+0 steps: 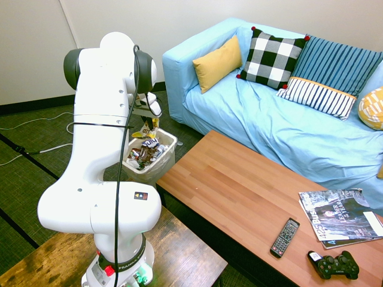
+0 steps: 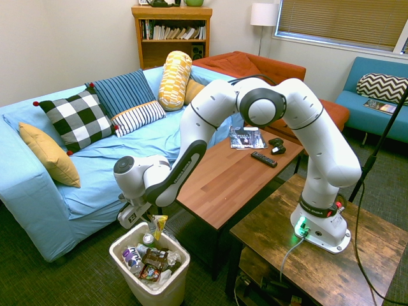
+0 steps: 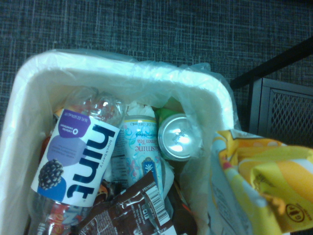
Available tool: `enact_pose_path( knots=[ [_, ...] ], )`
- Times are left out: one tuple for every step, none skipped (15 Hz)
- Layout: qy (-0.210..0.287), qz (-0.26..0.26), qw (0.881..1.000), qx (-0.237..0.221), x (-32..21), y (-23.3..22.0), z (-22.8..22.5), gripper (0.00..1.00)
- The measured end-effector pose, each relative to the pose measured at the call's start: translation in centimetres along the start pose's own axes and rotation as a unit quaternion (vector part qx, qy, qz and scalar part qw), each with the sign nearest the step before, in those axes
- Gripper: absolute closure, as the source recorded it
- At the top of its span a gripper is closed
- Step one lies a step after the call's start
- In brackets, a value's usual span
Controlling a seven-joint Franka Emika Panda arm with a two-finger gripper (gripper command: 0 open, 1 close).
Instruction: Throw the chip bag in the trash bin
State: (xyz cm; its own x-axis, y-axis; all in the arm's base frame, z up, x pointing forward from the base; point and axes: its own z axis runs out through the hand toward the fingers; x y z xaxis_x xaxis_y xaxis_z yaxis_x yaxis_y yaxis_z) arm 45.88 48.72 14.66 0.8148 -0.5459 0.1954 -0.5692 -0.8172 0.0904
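In the second exterior view, a yellow cushion (image 2: 49,155) leans at the left end of the blue sofa (image 2: 95,185), with a black-and-white checked cushion (image 2: 79,119) and two striped ones to its right. On the floor in front of the sofa's left end, nearer the camera, stands the trash bin (image 2: 152,292), white with a clear liner, already holding bottles and dark wrappers. Directly above its far rim hangs the tool (image 2: 153,223), pointing almost straight down and closed tight on the chip bag (image 2: 159,224), whose yellow foil dangles just over the opening without lying among the rubbish. The wrist view looks down into the bin: a clear bottle with a purple "hint" label (image 3: 80,156), a pale blue-printed bottle (image 3: 139,152), the silver top of a can (image 3: 179,137) and a brown wrapper with a barcode (image 3: 134,210) lie inside, and the bag's crumpled yellow foil rises on the right of that picture, near the bin's edge. Right of the bin stands the long wooden desk (image 2: 223,178), carrying at its far end a magazine (image 2: 245,137), a remote control (image 2: 263,159) and a black game controller (image 2: 276,145). Farther right and nearer, a darker wooden desk (image 2: 268,242) bears the arm.
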Motion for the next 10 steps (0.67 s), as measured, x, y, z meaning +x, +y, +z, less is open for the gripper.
enact_pose_path(
  knots=[
    [-0.004,-0.005,1.0,-0.001,0.0,-0.3,0.5,0.0],
    [-0.008,-0.01,1.0,-0.001,0.0,-0.5,0.6,0.0],
    [-0.011,-0.012,1.0,-0.001,0.2,-0.5,0.7,0.0],
    [-0.012,-0.013,1.0,-0.001,0.4,-0.5,0.7,0.0],
    [-0.013,-0.012,1.0,-0.002,0.7,-0.4,0.8,0.0],
    [-0.015,-0.01,1.0,-0.003,0.9,-0.4,0.8,0.0],
    [-0.015,-0.009,1.0,-0.003,1.3,-0.4,0.8,0.0],
    [-0.013,-0.007,1.0,-0.004,1.6,-0.3,0.8,0.0],
    [-0.013,-0.006,1.0,-0.005,2.0,-0.2,0.9,0.0],
    [-0.014,-0.005,1.0,-0.005,2.2,-0.2,1.0,0.0]
  ],
)
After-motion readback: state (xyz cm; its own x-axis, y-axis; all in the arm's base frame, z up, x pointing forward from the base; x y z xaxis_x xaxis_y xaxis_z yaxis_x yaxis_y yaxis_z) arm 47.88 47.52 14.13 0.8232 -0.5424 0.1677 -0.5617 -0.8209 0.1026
